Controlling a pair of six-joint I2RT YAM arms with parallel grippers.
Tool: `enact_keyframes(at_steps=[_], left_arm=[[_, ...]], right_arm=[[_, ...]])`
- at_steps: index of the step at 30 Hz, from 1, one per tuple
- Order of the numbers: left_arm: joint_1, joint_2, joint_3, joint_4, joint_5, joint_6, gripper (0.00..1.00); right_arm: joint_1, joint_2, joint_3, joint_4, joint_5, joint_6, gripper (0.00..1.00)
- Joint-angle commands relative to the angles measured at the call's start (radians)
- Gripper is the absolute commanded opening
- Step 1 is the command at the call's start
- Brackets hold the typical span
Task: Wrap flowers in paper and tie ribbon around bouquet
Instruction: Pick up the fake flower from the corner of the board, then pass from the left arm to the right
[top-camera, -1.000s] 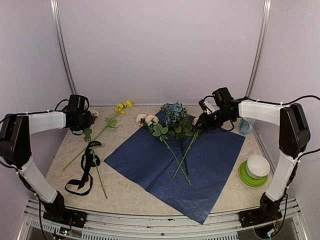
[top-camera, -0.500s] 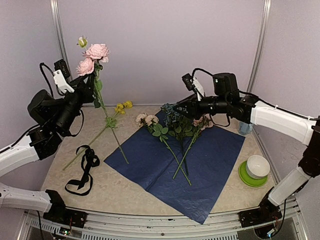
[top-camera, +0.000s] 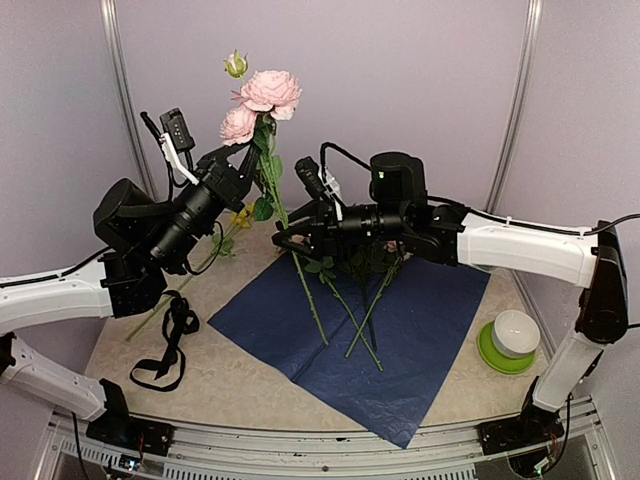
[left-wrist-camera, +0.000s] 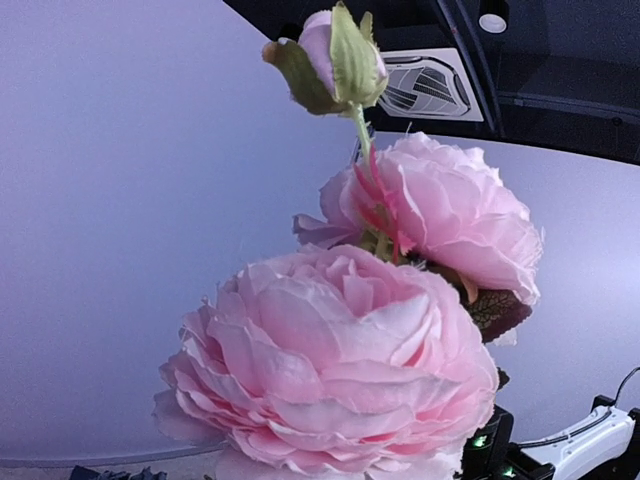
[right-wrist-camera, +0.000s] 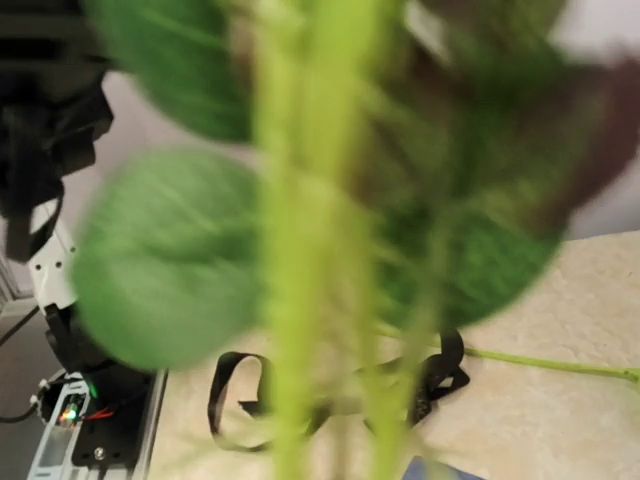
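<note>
My left gripper (top-camera: 250, 160) is raised high and shut on the stem of a pink flower (top-camera: 265, 92), whose blooms (left-wrist-camera: 340, 370) fill the left wrist view and hide the fingers. The stem (top-camera: 305, 290) hangs down over the dark blue paper (top-camera: 430, 330). My right gripper (top-camera: 285, 232) reaches from the right, open, with its fingers either side of that stem (right-wrist-camera: 300, 250), blurred and very close in the right wrist view. More flowers (top-camera: 365, 310) lie crossed on the paper. A yellow one (top-camera: 240, 215) lies behind the left arm. The black ribbon (top-camera: 172, 340) (right-wrist-camera: 240, 400) is looped on the table at left.
A white bowl on a green saucer (top-camera: 512, 338) stands at the right edge. Metal frame posts (top-camera: 120, 90) rise at both back corners. The right arm stretches across the back of the paper above the lying flowers.
The left arm lifted the pink flower from the table's left side, up and toward the middle. The right arm swung left from the back right to the hanging stem, its jaws widening.
</note>
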Motion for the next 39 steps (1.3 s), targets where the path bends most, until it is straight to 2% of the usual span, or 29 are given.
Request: enact_keyframes(at_steps=[1,2,4,5,6,7,8,9,12,16,20,23,24,26,29,34,39], left_arm=[[-0.004,0.011,0.035,0.086,0.056,-0.048,0.00],[-0.004,0.012,0.035,0.081,0.053,-0.046,0.00],[-0.003,0.005,0.040,0.035,0.017,-0.026,0.00],[-0.002,0.002,0.053,-0.015,-0.032,-0.007,0.14],[0.004,0.005,0.074,-0.092,-0.085,0.007,0.46],[0.014,0.014,0.106,-0.185,-0.145,0.018,0.73],[0.033,0.029,0.149,-0.311,-0.200,0.022,0.87],[0.057,0.050,0.195,-0.444,-0.254,0.009,0.93],[0.164,0.111,0.289,-0.793,-0.343,-0.074,0.97],[0.338,0.168,0.261,-1.032,-0.268,-0.173,0.97],[0.480,0.246,0.199,-1.101,-0.188,-0.183,0.95],[0.550,0.353,0.196,-1.150,-0.179,-0.148,0.86],[0.565,0.394,0.208,-1.169,-0.176,-0.122,0.84],[0.584,0.497,0.248,-1.218,-0.180,-0.073,0.83],[0.593,0.668,0.342,-1.311,-0.231,-0.024,0.84],[0.619,0.844,0.467,-1.352,-0.282,0.050,0.88],[0.657,0.938,0.574,-1.359,-0.312,0.065,0.87]], right_arm=[[0.003,0.012,0.014,0.014,0.017,0.036,0.06],[0.001,0.009,0.012,0.006,0.040,0.047,0.00],[-0.018,-0.002,-0.002,-0.001,0.055,0.096,0.00],[-0.037,-0.005,-0.010,-0.002,0.047,0.139,0.00],[-0.066,-0.006,-0.016,-0.010,0.044,0.194,0.00],[-0.098,-0.006,-0.023,-0.030,0.045,0.246,0.00],[-0.142,-0.004,-0.033,-0.055,0.055,0.302,0.00],[-0.175,-0.004,-0.044,-0.085,0.074,0.345,0.00],[-0.263,-0.013,-0.119,-0.133,0.135,0.458,0.00],[-0.343,-0.005,-0.217,-0.149,0.156,0.490,0.00],[-0.398,0.056,-0.234,-0.181,0.179,0.477,0.00],[-0.414,0.132,-0.194,-0.226,0.205,0.450,0.00],[-0.420,0.153,-0.186,-0.228,0.208,0.449,0.03],[-0.430,0.185,-0.173,-0.232,0.217,0.447,0.17],[-0.436,0.215,-0.137,-0.279,0.284,0.409,0.26],[-0.436,0.218,-0.107,-0.328,0.342,0.351,0.35],[-0.434,0.182,-0.133,-0.329,0.343,0.342,0.36]])
